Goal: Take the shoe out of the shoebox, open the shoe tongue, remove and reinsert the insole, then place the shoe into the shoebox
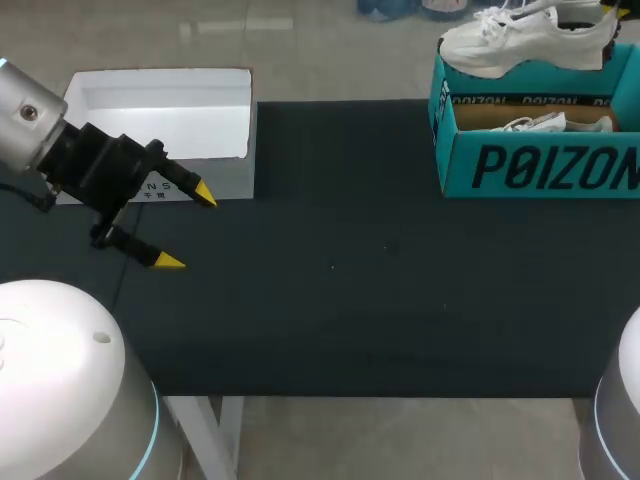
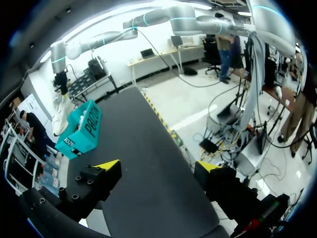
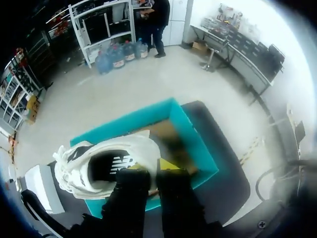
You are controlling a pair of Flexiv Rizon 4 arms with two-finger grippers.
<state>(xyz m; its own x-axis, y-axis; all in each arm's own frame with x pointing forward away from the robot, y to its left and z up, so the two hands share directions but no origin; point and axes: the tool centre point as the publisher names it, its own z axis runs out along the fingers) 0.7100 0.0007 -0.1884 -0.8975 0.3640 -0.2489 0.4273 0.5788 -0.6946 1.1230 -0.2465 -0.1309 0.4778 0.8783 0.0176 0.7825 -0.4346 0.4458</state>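
Left gripper (image 1: 187,227), 9 o'clock, spread wide; right gripper (image 3: 152,168), 1 o'clock, clamped on one shoe (image 1: 520,45); second shoe (image 1: 545,123) inside one shoebox (image 1: 540,170).

White shoe (image 3: 79,171) in claw (image 3: 150,169) above shoebox (image 3: 196,142)

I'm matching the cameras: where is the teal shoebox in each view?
Head view: teal shoebox, table's far right corner.
Left wrist view: far ahead of the left tool.
Right wrist view: under the right tool.
Shared landmark: white shoe above it.
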